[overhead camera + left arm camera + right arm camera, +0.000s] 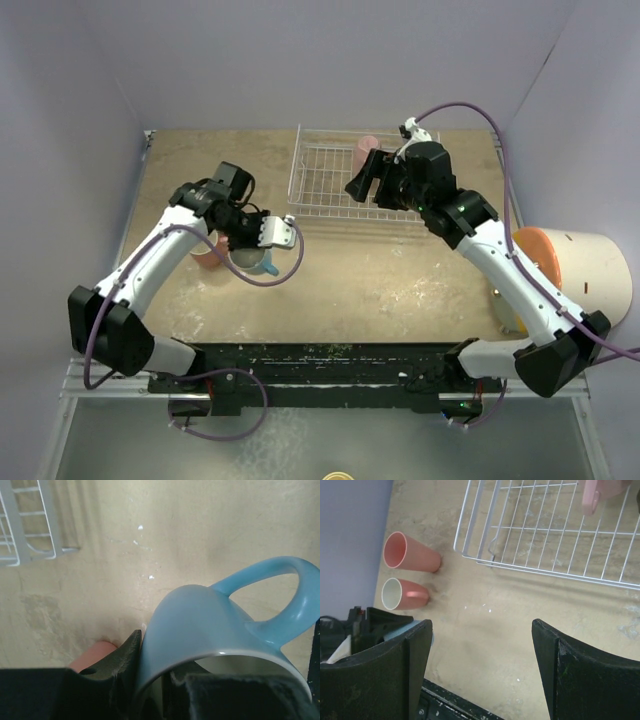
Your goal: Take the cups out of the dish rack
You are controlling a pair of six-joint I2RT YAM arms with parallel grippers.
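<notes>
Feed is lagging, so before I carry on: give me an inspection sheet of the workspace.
Surface: tan table, scuffed, pale specks.
Job's things: rack with a pink racked cup; pink cup and pink mug on the table; blue cup gripped.
Clutter: white cylinder, orange end, at right.
Grippers: left gripper shut on blue cup's rim; right gripper open by the rack.
Cables: purple cables loop off both arms.
Surroundings: plain pale walls.

One cup (365, 150) sits in the dish rack (320, 185), perhaps three others (410, 557) leftward.
</notes>
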